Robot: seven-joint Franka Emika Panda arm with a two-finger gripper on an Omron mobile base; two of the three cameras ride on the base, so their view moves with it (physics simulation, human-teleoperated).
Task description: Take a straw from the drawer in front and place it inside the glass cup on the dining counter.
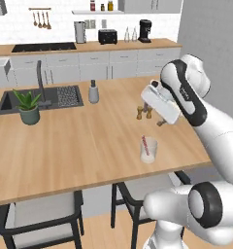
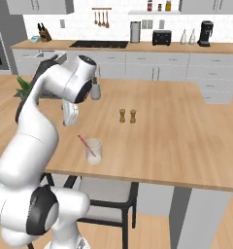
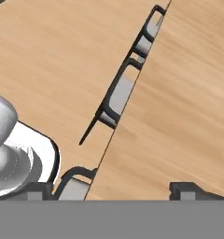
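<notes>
The glass cup (image 1: 148, 151) (image 2: 93, 151) stands near the front edge of the dining counter (image 1: 79, 141) (image 2: 176, 141). The pink-red straw (image 1: 145, 145) (image 2: 85, 145) leans inside it, its top sticking out over the rim. My gripper (image 1: 161, 122) hangs above the counter, a little behind and to the right of the cup, tilted downward. In the hand view its fingertips (image 3: 187, 190) stand wide apart with nothing between them, so the gripper (image 3: 111, 189) is open over the counter's edge. The drawer stands open in the back cabinets.
Two small wooden shakers (image 1: 144, 112) (image 2: 127, 115) stand just behind the gripper. A grey soap bottle (image 1: 93, 92), a potted plant (image 1: 28, 106) and the dark sink (image 1: 21, 99) with its tap lie to the left. Black-framed chairs (image 1: 41, 214) (image 3: 117, 95) sit under the counter's front edge.
</notes>
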